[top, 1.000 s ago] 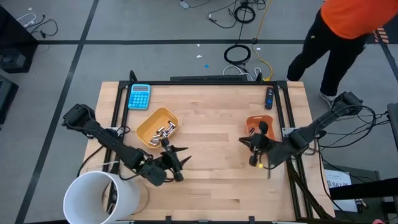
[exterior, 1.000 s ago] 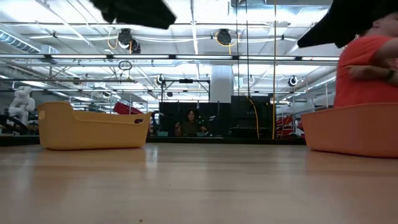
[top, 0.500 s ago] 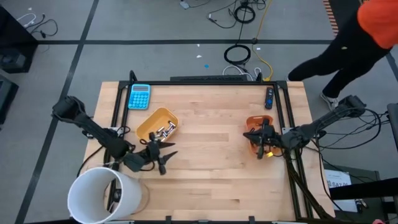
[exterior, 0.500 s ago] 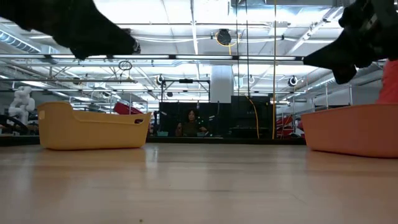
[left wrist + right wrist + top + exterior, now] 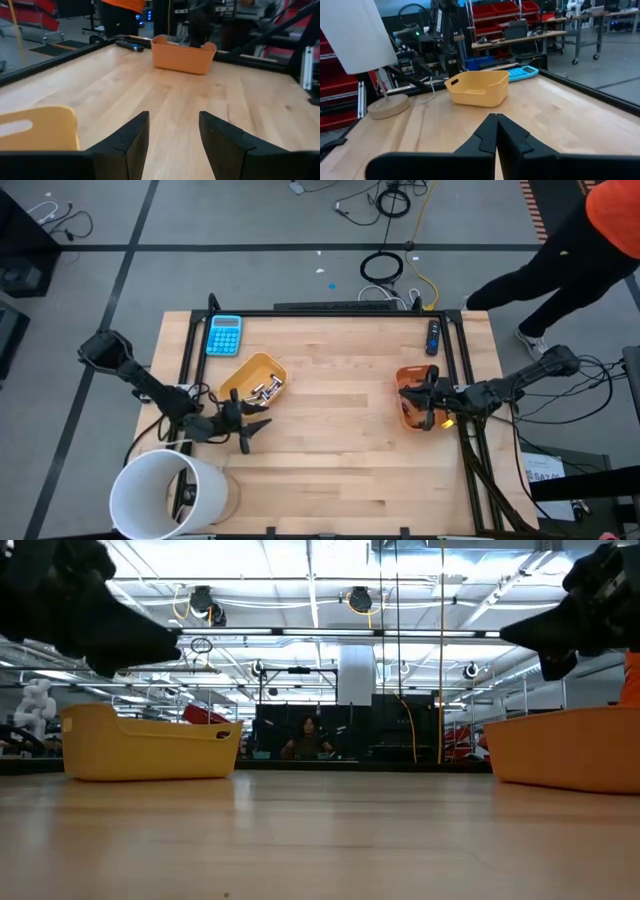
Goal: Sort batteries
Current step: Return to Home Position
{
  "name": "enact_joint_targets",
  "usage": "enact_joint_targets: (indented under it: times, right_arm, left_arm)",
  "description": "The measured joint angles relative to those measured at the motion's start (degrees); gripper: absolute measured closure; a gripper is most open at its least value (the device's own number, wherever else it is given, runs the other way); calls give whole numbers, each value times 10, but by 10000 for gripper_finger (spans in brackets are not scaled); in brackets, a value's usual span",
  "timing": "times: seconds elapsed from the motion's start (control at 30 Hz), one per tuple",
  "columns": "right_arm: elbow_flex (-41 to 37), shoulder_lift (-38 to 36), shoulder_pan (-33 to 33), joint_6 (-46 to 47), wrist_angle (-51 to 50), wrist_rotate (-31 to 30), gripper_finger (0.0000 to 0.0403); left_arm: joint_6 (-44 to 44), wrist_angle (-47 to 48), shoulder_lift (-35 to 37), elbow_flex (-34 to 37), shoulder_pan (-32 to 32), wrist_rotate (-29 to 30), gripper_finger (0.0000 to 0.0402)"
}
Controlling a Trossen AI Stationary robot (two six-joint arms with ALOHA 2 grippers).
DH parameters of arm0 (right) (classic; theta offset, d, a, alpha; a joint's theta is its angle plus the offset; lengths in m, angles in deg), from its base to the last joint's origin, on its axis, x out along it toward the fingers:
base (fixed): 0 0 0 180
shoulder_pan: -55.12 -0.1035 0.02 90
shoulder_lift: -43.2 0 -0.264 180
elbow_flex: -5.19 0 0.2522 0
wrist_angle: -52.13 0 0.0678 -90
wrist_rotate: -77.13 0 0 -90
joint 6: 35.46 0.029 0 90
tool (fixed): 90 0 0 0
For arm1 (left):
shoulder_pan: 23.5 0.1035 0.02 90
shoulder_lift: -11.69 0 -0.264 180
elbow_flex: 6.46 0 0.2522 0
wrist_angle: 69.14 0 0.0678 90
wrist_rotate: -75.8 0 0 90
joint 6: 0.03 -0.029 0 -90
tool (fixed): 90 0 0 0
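Looks all but done: has silvery-grey cylindrical batteries heaped in shallow yellow plastic bin, none loose around it. Hangs left gripper just beside that bin, fingers wide, empty; right gripper well apart, above orange plastic bin, fingers pressed together.

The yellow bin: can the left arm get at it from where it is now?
Probably yes. The left gripper, open, hangs close by the yellow bin, and nothing lies between them; the bin's top is uncovered, its batteries showing.
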State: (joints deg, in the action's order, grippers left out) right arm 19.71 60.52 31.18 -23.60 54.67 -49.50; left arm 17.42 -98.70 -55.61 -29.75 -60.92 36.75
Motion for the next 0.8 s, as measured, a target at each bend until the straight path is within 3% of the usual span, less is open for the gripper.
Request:
enact_joint_targets:
  times: [0.2,0.3,0.47,0.6,0.7,0.8]
  right_arm:
    - [0,-58,16,-21,-36,22,403]
    - [0,-86,24,-27,-73,27,403]
    - [0,-134,34,-37,-106,54,403]
    - [1,-151,38,-35,-93,-15,403]
    - [1,-151,38,-9,-94,-77,403]
    - [1,-147,38,-7,-102,-81,403]
  left_arm:
    - [1,-122,5,84,0,-15,220]
    - [0,-127,4,92,-1,-18,220]
    - [-17,-133,4,92,-1,-77,220]
    - [-13,-133,4,92,-2,-133,220]
    - [-28,-129,4,92,-1,-129,220]
    - [-76,-101,4,92,-1,-104,220]
